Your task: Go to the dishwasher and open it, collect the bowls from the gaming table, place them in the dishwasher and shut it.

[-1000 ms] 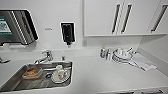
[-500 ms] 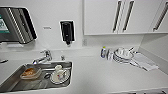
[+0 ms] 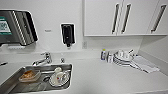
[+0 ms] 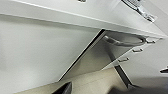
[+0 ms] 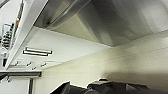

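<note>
Head view, left to right. A dark paper-towel dispenser (image 3: 17, 27) hangs on the white wall at the far left. Below it, a stainless sink (image 3: 15, 85) is set into the white surface (image 3: 105, 77); a chrome tap (image 3: 43, 59) stands at the back rim of the sink. Inside the basin lie a clear container with orange-brown contents (image 3: 29, 75) and, just beside it, a round glass dish (image 3: 59, 78) with a pale item on it. A black soap dispenser (image 3: 67, 34) is fixed to the wall above the surface, right of the tap. Farther right, upper white cabinets (image 3: 100, 17) with vertical bar handles (image 3: 115, 18) hang on the wall. Beneath them, at the back of the surface, two small bottles (image 3: 106, 55) stand beside a stack of plates (image 3: 123, 58), and a folded cloth (image 3: 145, 65) lies just to the right of the plates.

Left wrist view: the underside edge of the white surface and white cabinet fronts, with a tilted brushed-steel panel, apparently the dishwasher (image 4: 107, 53), and its curved handle (image 4: 125, 41) below the edge; drawer pulls (image 4: 137, 50) beyond.

Right wrist view: a brushed-steel panel, the same appliance, overhead above a pale floor (image 5: 105, 67); white drawers with bar handles (image 5: 37, 52) to one side.

State of either claw: cannot be told.
</note>
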You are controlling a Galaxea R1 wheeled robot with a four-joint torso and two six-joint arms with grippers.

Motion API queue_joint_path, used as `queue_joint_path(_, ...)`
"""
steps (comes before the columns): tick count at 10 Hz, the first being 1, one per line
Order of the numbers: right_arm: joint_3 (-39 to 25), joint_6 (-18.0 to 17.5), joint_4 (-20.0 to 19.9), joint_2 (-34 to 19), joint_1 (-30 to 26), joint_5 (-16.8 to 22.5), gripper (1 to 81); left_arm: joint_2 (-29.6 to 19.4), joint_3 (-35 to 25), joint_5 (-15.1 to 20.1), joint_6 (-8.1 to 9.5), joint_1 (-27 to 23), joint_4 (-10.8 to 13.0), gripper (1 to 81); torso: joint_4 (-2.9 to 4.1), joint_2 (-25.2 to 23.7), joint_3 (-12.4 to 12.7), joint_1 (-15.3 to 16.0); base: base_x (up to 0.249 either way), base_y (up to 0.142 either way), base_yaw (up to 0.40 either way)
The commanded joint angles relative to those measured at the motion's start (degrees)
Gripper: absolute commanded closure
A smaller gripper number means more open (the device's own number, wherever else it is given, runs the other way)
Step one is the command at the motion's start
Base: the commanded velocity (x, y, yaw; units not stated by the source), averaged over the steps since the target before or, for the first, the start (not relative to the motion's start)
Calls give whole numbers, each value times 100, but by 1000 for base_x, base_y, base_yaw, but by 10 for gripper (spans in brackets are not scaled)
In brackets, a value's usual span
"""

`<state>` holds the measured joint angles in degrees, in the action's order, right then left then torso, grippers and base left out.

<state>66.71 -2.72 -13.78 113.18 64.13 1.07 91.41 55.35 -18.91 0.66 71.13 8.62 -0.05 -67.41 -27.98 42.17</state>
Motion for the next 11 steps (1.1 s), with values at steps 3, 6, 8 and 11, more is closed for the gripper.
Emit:
queue_joint_path(3, -335, -739, -275, -680, -730, 306, 10, -236, -94, 71, -13, -332, 131, 10, 0, -188, 0, 120, 0, 0, 0)
queue_joint_path(6, -361, -1308, -328, -645, -1431, 918, 10, -183, -59, 10, -57, -349, 140, 10, 0, -245, 0, 153, 0, 0, 0)
queue_joint_path(8, -273, -1767, -301, -521, -2012, 1352, 10, -174, -67, -183, -39, -498, 254, 10, 0, -247, 0, 155, 0, 0, 0)
queue_joint_path(11, 228, -2145, -301, -249, -2663, 1677, 10, -69, -41, -87, -13, -903, 228, 10, 0, -247, 0, 155, 0, 0, 0)
